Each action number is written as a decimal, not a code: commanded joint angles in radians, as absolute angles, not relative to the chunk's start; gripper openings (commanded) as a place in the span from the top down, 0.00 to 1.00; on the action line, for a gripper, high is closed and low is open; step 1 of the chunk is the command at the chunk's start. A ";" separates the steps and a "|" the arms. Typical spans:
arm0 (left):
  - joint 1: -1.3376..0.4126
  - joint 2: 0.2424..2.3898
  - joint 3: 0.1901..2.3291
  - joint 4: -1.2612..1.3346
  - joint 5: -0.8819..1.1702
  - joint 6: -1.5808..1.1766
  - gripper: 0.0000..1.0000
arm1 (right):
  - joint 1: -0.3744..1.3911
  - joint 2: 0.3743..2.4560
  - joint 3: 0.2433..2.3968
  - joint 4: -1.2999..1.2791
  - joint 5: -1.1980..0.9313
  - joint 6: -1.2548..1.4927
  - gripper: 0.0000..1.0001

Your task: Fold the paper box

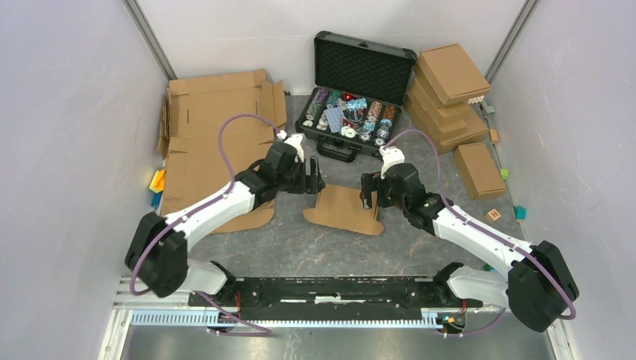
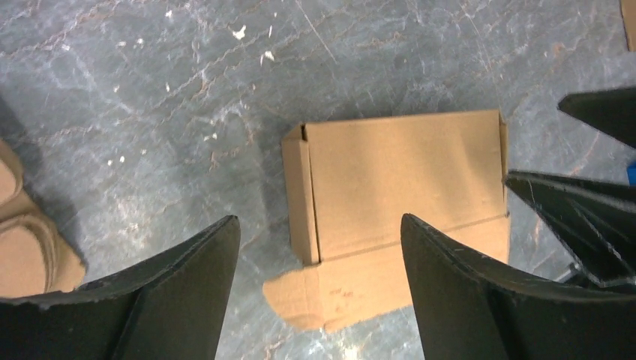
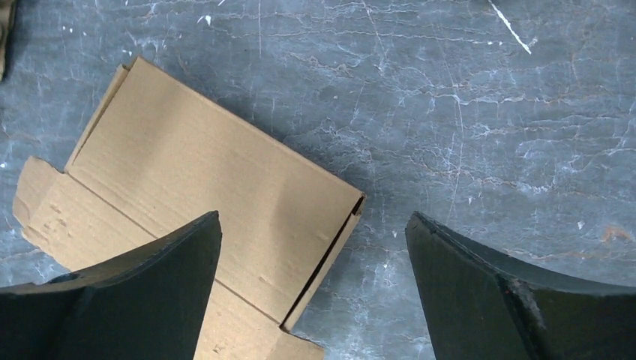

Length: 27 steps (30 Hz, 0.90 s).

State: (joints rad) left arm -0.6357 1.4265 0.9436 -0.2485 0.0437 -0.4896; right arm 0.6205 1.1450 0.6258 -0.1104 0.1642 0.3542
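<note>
The paper box (image 1: 343, 208) lies on the grey table between my two grippers, a small brown cardboard piece with a rounded tab at its near left corner. My left gripper (image 1: 315, 180) hovers over its far left edge, open and empty. In the left wrist view the box (image 2: 405, 172) sits below and between the spread fingers (image 2: 319, 221), with its narrow side flap folded. My right gripper (image 1: 369, 191) hovers over the far right edge, open and empty. In the right wrist view the box (image 3: 210, 172) lies under the left finger, and the gripper (image 3: 313, 215) straddles its right corner.
An open black case (image 1: 352, 82) of poker chips stands at the back. Folded brown boxes (image 1: 450, 90) are stacked at the back right, with one more box (image 1: 478, 169) beside them. Large cardboard sheets (image 1: 214, 142) lie at the left. Small coloured blocks (image 1: 520, 212) sit near the walls.
</note>
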 commanded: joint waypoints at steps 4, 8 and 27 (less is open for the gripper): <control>-0.635 1.261 0.750 -0.165 0.108 -0.458 0.33 | 0.618 1.198 0.733 -0.134 0.014 0.200 0.05; -0.639 1.173 0.626 -0.056 0.190 -0.511 0.19 | 0.626 1.279 0.788 -0.095 -0.148 0.177 0.08; -0.925 0.947 0.446 0.082 -0.144 -0.005 0.00 | 0.640 1.477 0.881 -0.027 -0.201 0.037 0.11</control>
State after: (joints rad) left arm -0.8730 0.9371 0.4355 0.0071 -0.0990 -0.2195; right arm 0.6403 1.4708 0.8558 -0.0834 -0.1627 0.0845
